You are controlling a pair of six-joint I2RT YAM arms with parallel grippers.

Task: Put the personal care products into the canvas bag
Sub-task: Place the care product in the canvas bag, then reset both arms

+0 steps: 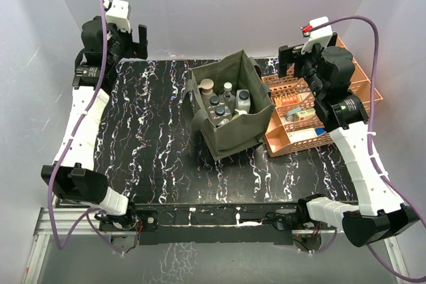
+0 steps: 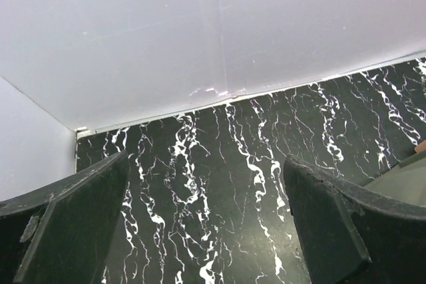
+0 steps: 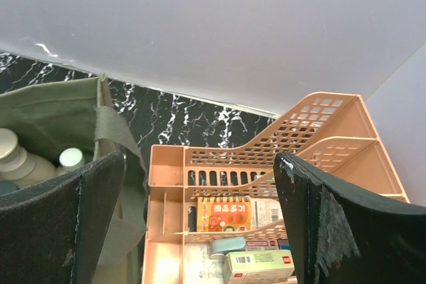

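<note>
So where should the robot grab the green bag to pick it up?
Probably by the strap handle on the canvas bag's side nearest the orange tray, coming from above. The bag stands upright and open, packed with bottles, so squeezing its soft walls would likely buckle them; the flat strap is thin enough to pinch.

Black counter [image 1: 153, 157] with white marble-style veins. Plain olive-green canvas bag [image 1: 233, 139], straps the same shade. In it a tan bottle [image 1: 207, 86] with a beige cap, and clear-grey bottles [image 1: 215, 101] with black caps. Peach-orange tray organizer [image 1: 293, 141] with lattice-slotted walls, holding an orange-yellow packet [image 3: 223, 213] with red print. Black left gripper [image 2: 205, 164] and black right gripper [image 3: 200, 159]. White-and-black arm links [image 1: 83, 124], 2 purple cables [image 1: 373, 44]. Pale grey-white walls [image 1: 200, 4].
</note>
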